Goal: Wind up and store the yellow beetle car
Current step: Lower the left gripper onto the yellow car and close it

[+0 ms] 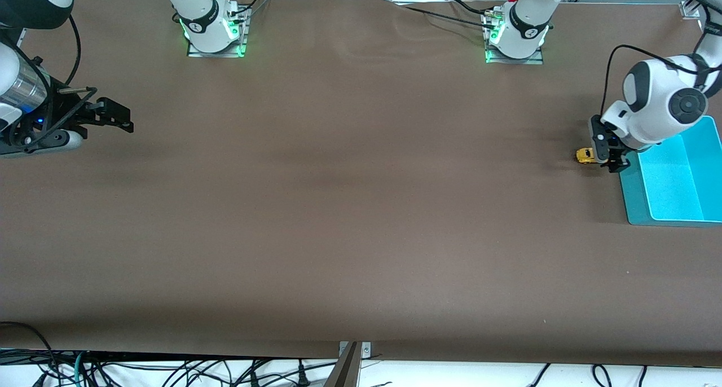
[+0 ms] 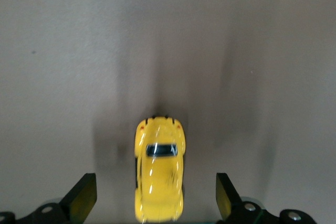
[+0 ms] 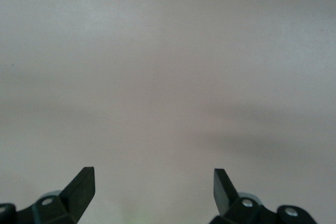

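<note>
The yellow beetle car (image 1: 585, 155) stands on the brown table at the left arm's end, just beside the turquoise bin (image 1: 632, 195). My left gripper (image 1: 609, 160) is low at the car, between the car and the bin, and is open. In the left wrist view the car (image 2: 159, 171) lies between the two open fingers of my left gripper (image 2: 155, 184), apart from both. My right gripper (image 1: 115, 116) waits open and empty over the right arm's end of the table. The right wrist view shows my right gripper (image 3: 152, 179) over bare table only.
The bin is open-topped and holds nothing that shows. The two arm bases (image 1: 214, 31) (image 1: 516, 34) stand along the table's edge farthest from the front camera. Cables hang at the nearest edge.
</note>
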Available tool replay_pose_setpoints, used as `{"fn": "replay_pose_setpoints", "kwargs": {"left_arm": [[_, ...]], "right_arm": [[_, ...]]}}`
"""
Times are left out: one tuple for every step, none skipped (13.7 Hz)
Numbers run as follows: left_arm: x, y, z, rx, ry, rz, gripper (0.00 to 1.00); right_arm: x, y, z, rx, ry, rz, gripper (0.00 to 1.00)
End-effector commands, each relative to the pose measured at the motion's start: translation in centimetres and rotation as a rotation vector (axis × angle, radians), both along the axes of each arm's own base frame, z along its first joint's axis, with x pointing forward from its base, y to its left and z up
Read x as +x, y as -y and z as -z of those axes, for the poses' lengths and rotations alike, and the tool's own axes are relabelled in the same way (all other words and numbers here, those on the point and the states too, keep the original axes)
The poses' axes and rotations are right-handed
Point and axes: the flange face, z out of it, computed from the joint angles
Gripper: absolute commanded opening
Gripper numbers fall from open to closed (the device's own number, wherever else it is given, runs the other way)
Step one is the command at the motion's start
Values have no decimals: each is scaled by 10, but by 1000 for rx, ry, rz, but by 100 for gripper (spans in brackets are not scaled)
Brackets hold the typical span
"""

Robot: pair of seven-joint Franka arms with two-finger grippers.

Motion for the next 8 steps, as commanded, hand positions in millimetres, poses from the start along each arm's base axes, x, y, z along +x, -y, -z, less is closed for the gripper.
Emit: {"fn": "replay_pose_setpoints", "kwargs": {"left_arm": [[-7,-6,8,12,36,74,100],[-10,-10,16,5,50,68,100],[-9,-12,26,-5,71,70,100],[-8,-15,29,-8,101,69,100],[-12,-20,35,-9,96,70,100],[-15,-23,39,-11,91,67,100],[-14,-23,40,-11,92,76,61],[-15,-23,40,-8,90,86,16]], "right_arm": [[-5,0,-9,-1,3,3,100],[-5,1,-9,-1,1,4,100],[-4,1,-8,0,3,3,100],[-4,1,-8,-2,3,4,100],[-4,1,-8,-3,3,4,100],[-4,2,-9,-11,6,5,100],[-4,2,-10,-23,9,6,100],[-4,1,-9,-22,5,5,100]]}}
